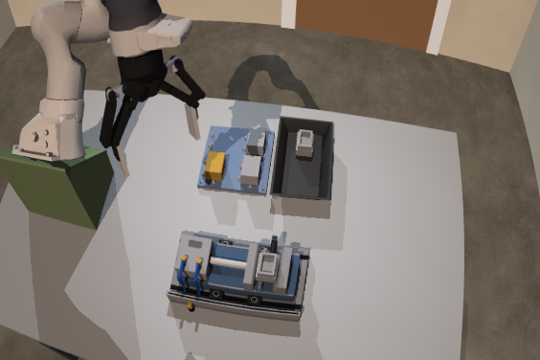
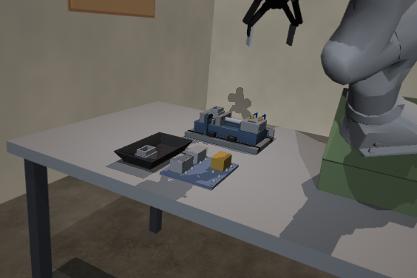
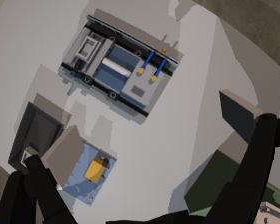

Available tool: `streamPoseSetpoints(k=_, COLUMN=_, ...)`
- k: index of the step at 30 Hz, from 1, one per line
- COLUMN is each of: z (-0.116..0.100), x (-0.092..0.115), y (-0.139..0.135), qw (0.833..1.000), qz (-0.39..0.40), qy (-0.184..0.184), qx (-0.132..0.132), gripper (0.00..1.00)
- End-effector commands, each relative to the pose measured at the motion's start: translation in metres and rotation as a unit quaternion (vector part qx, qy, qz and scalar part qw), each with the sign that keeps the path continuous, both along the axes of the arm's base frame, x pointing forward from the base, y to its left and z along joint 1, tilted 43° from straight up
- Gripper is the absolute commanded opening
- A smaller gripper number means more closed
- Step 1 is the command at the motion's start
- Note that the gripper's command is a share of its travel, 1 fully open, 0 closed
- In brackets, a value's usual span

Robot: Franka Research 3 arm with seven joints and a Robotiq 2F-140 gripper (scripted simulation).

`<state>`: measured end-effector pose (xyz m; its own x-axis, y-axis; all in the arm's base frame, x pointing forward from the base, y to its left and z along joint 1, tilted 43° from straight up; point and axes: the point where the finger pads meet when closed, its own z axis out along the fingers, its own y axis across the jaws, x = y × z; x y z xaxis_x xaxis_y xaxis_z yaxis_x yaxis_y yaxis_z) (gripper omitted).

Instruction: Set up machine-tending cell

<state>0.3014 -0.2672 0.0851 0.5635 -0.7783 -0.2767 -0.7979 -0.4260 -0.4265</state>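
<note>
The black two-finger gripper hangs high, jaws wide, holding nothing; well below them sits the blue infeed plate with two grey aluminium blanks and a yellow brass block; farther off, the blue vise has a pocketed grey finished part in its opening; seating a blank first would probably jam.

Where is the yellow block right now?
The yellow block sits on the blue infeed plate, on the side nearer the robot's green base, with two grey blanks beside it.
</note>
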Motion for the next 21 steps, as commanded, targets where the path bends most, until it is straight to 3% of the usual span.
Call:
streamPoseSetpoints(k=1, z=0.0, x=0.0, y=0.0, qw=1.0, qz=0.0, qy=0.0, qx=0.0, gripper=1.0)
streamPoseSetpoints(k=18, z=0.001, x=0.001, y=0.002, qw=1.0, qz=0.002, qy=-0.001, qx=0.0, gripper=1.0)
streamPoseSetpoints(k=21, z=0.014, x=0.024, y=0.041, qw=0.998, qz=0.046, qy=-0.029, qx=0.006, gripper=1.0)
